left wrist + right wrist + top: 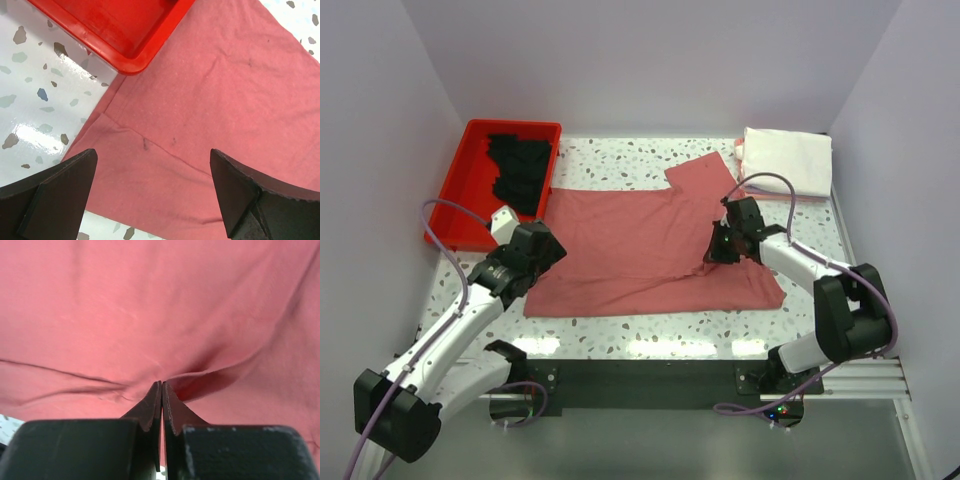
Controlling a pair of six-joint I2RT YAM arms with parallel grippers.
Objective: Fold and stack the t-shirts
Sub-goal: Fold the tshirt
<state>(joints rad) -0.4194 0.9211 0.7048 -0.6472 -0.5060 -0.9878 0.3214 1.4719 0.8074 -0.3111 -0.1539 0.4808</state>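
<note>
A dusty-rose t-shirt [640,245] lies spread across the middle of the table. My right gripper [720,245] is shut on a fold of it near its right side; in the right wrist view the closed fingertips [161,386] pinch the rose cloth [150,305] into a ridge. My left gripper [542,250] is open above the shirt's left edge; in the left wrist view its fingers [60,185] straddle the rose cloth [200,100] without touching it. A black t-shirt [520,165] lies in the red tray. Folded white and pinkish shirts [785,160] are stacked at the back right.
The red plastic tray [470,200] stands at the back left, its corner [125,55] close to the shirt's bottom hem. The speckled tabletop [620,335] shows along the front edge. White walls enclose the back and both sides.
</note>
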